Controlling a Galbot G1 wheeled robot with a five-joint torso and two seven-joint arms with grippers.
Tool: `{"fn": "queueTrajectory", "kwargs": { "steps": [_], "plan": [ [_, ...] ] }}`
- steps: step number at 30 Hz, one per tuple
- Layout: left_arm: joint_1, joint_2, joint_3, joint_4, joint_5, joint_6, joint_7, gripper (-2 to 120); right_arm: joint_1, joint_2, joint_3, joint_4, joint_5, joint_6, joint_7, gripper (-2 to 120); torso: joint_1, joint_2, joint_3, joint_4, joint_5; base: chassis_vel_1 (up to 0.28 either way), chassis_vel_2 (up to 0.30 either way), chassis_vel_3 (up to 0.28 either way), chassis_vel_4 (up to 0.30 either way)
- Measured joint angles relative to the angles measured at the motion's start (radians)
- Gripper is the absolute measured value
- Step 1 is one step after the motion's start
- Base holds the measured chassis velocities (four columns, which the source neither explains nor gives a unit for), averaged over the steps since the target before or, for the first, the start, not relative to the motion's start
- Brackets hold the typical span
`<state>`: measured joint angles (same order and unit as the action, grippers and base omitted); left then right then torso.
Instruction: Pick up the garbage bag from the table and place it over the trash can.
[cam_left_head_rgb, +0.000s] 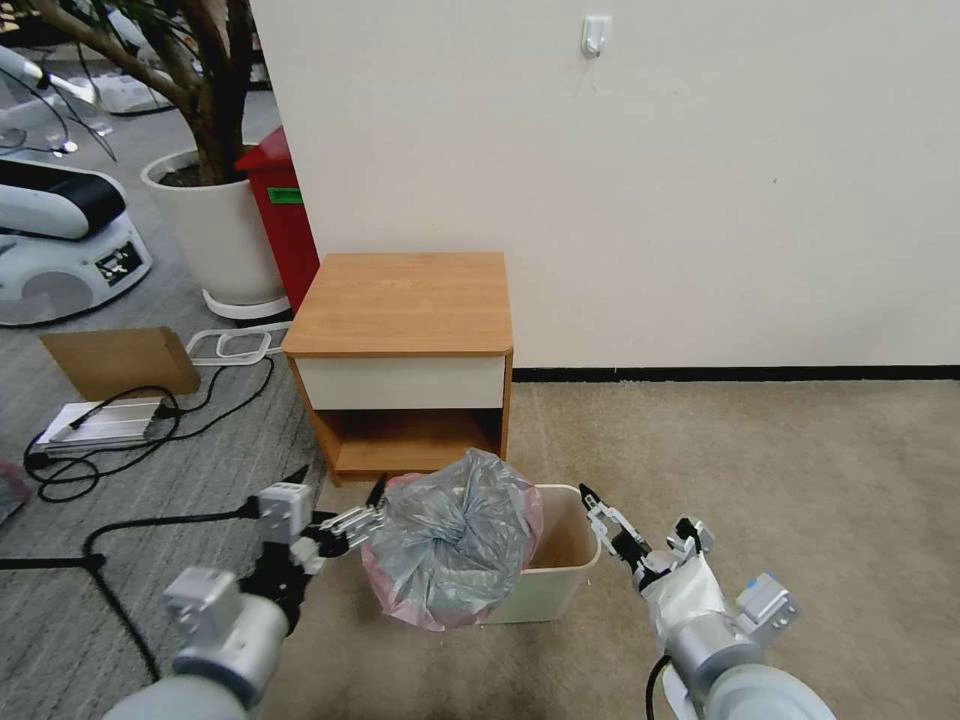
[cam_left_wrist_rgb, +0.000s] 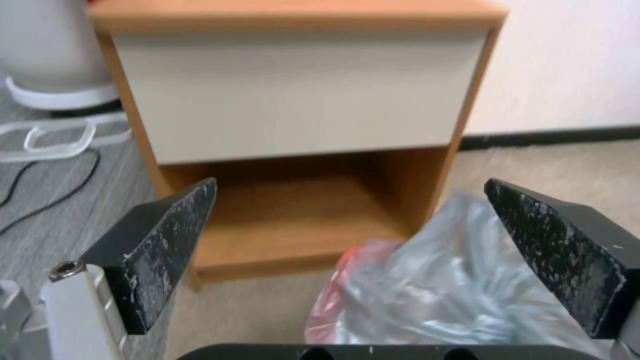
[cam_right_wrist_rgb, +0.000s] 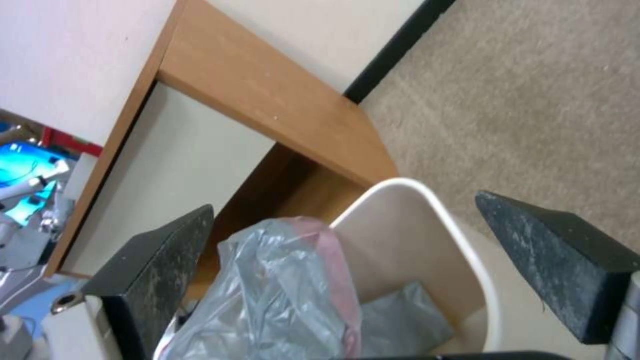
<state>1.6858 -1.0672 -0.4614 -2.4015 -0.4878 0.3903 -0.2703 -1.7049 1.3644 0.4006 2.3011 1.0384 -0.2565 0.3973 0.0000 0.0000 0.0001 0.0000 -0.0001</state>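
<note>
**Garbage bag bunched over one side of the trash can, both grippers open beside it**

The garbage bag (cam_left_head_rgb: 455, 540) sits crumpled on the robot's-left half of the beige trash can (cam_left_head_rgb: 560, 575), which stands on the carpet just in front of the table (cam_left_head_rgb: 405, 300). The grey film is gathered into a wrinkled mound with its pinkish rim hanging down the outside of the bin on the left and near sides. The right half of the bin's mouth is uncovered, and the right wrist view shows a fold of grey film (cam_right_wrist_rgb: 400, 320) lying down inside against the inner wall.

The left gripper (cam_left_head_rgb: 372, 512) is at the left edge of the bag, its jaws spread. In the left wrist view the bag (cam_left_wrist_rgb: 440, 295) lies between and beyond the two dark fingers (cam_left_wrist_rgb: 157, 250); whether a fingertip touches the film cannot be told.

The right gripper (cam_left_head_rgb: 598, 508) hovers just beside the bin's right rim, also with jaws spread and nothing between them. Its wrist view looks down on the bin's rolled rim (cam_right_wrist_rgb: 460, 240), the bag (cam_right_wrist_rgb: 280, 295) and the table's white drawer front (cam_right_wrist_rgb: 180, 165).

The tabletop is bare wood. A red bin (cam_left_head_rgb: 280, 215) and a white plant pot (cam_left_head_rgb: 215, 235) stand to the left of the table by the wall
</note>
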Motion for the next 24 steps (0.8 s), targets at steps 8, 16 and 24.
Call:
{"fn": "queueTrajectory", "kwargs": {
  "steps": [8, 16, 24],
  "plan": [
    [-0.098, -0.007, 0.128, 0.095, -0.027, 0.079, -0.091, 84, 0.0, 0.006, 0.004, 0.001, -0.015, 0.018, 0.014, 100, 0.0, 0.0, 0.0, 0.0, 0.0001, 0.0, 0.0, 0.0, 0.0],
    [-0.167, -0.038, 0.251, 0.163, -0.051, 0.152, -0.198, 54, 0.009, 0.01, 0.015, -0.009, -0.041, 0.047, 0.022, 100, 0.0, 0.0, 0.0, 0.0001, 0.0001, 0.0, 0.0, 0.0, 0.0],
    [-0.242, -0.029, 0.313, 0.218, -0.076, 0.173, -0.237, 45, 0.012, 0.023, 0.005, -0.025, -0.055, 0.061, 0.022, 100, 0.0, 0.0, 0.0, 0.0, 0.0001, 0.0, 0.0, 0.0, 0.0]
  ]
}}
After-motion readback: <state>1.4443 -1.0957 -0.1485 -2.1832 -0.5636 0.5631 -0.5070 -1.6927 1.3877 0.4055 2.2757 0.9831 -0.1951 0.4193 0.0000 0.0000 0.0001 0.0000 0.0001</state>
